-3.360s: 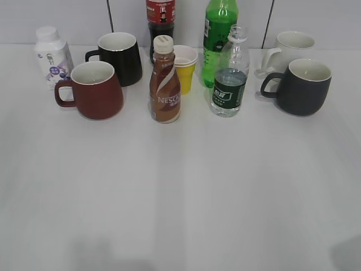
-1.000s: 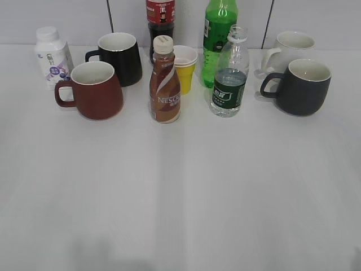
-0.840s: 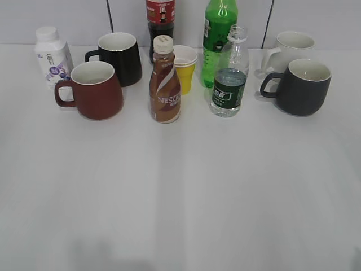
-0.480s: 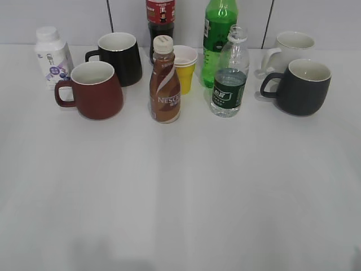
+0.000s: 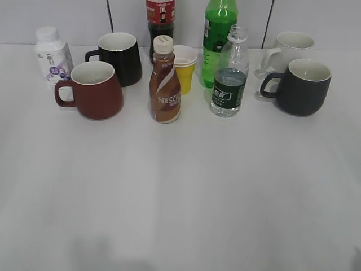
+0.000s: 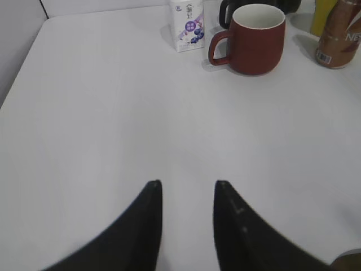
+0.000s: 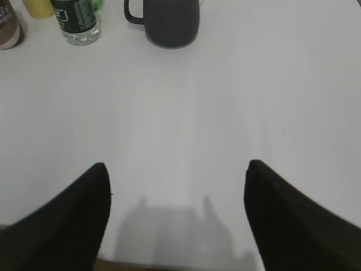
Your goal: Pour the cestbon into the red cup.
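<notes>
The cestbon [image 5: 229, 76], a small clear bottle with a dark green label and no cap, stands upright at the back middle of the table; its lower part shows in the right wrist view [image 7: 76, 20]. The red cup [image 5: 95, 90] stands upright at the back left, handle to the left, and shows in the left wrist view [image 6: 254, 38]. My left gripper [image 6: 186, 183] is open and empty over bare table, well short of the cup. My right gripper [image 7: 176, 165] is wide open and empty near the table's front edge. Neither gripper shows in the exterior view.
A brown Nescafe bottle [image 5: 164, 82] stands between cup and cestbon. Behind are a black mug [image 5: 120, 57], yellow cup [image 5: 184, 68], green soda bottle [image 5: 218, 34], dark cola bottle [image 5: 160, 17] and white bottle [image 5: 52, 55]. A dark grey mug [image 5: 300, 86] and white mug [image 5: 290, 48] stand right.
A dark shape at the lower right corner of the exterior view has shrunk away since the oldest frame. The objects on the table have not moved.
</notes>
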`<state>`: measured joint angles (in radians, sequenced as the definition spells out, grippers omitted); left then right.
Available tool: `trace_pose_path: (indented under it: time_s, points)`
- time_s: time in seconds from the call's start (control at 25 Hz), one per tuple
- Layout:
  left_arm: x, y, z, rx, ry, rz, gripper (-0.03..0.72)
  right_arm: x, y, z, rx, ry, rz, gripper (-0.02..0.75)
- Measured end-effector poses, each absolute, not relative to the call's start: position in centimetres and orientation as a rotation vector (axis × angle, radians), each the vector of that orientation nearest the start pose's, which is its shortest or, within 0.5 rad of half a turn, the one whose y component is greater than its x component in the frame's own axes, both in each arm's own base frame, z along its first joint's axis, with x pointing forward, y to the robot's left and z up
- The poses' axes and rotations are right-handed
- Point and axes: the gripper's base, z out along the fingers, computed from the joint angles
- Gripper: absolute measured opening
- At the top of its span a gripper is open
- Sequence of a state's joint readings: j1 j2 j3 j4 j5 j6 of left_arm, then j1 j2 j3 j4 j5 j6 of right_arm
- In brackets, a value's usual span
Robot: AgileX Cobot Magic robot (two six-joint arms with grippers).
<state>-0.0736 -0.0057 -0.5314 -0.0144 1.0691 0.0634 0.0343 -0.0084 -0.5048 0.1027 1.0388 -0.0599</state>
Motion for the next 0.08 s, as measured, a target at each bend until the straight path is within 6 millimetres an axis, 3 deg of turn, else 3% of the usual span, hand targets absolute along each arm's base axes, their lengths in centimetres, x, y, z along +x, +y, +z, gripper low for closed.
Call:
trace_pose_path:
  time_s: [0.08]
  points:
    - [-1.00, -0.04, 28.52, 0.139, 2.011, -0.024, 0.237, -0.64, 0.78, 28.07, -0.099, 2.004, 0.106, 0.554]
